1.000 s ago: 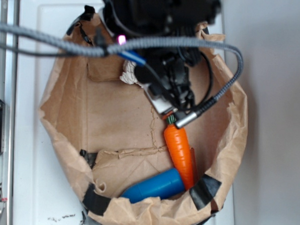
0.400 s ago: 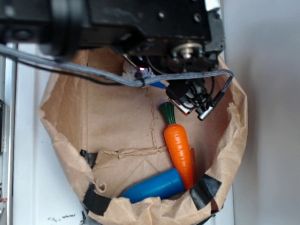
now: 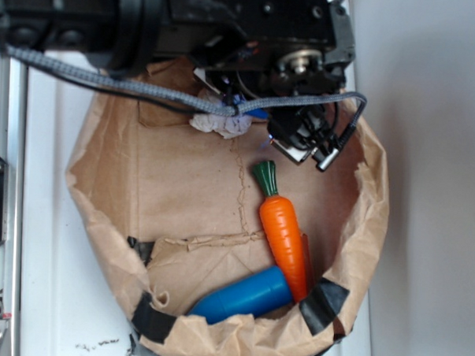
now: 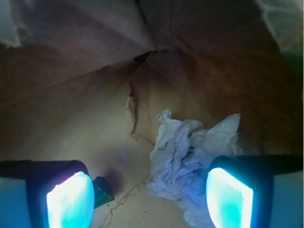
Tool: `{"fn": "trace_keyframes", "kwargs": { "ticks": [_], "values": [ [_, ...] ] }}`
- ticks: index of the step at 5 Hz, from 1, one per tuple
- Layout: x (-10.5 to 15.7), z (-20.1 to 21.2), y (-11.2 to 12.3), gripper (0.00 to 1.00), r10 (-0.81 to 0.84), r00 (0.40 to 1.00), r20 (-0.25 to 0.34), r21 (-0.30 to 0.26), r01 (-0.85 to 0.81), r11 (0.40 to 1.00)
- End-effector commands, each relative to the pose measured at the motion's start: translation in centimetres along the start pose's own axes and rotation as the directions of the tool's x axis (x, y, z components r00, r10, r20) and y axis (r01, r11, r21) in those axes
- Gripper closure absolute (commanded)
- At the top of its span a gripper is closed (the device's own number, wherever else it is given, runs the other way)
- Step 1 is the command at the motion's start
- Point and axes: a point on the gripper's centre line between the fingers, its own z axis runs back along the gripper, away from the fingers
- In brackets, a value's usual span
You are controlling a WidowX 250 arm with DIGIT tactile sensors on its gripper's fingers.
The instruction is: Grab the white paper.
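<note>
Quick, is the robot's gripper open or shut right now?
Gripper: open, holding nothing; the white paper lies between its fingers, nearer the right one.

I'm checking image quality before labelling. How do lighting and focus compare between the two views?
Exterior: evenly bright, carrot sharp, the arm overhead dark and blurred. Wrist: dim and soft, white paper readable, finger pads glowing cyan, overexposed.

Paper bag point(image 3: 103, 188) lies opened on table point(image 3: 39, 295). White paper point(image 3: 220, 124) inside bag at far end, partly under arm. Hand point(image 4: 149, 202) over it; paper nearer one fingertip point(image 4: 228, 199), apart from other. Carrot point(image 3: 284, 235) inside bag, right of centre. Cylinder point(image 3: 244, 296) at near end, touching carrot tip.
</note>
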Motion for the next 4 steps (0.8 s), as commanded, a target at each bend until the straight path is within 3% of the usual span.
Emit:
{"fn": "trace_keyframes", "kwargs": {
  "ticks": [1,2,4],
  "values": [
    [0.1,0.5,1.8,0.00,0.037,0.999,0.028,-0.029,-0.036,0.999],
    [-0.3,-0.4,2.4,0.00,0.103,0.994,0.033,0.038,-0.104,0.994],
    [0.1,-2.9,1.8,0.00,0.137,0.986,0.093,0.053,-0.142,0.988]
  ]
}}
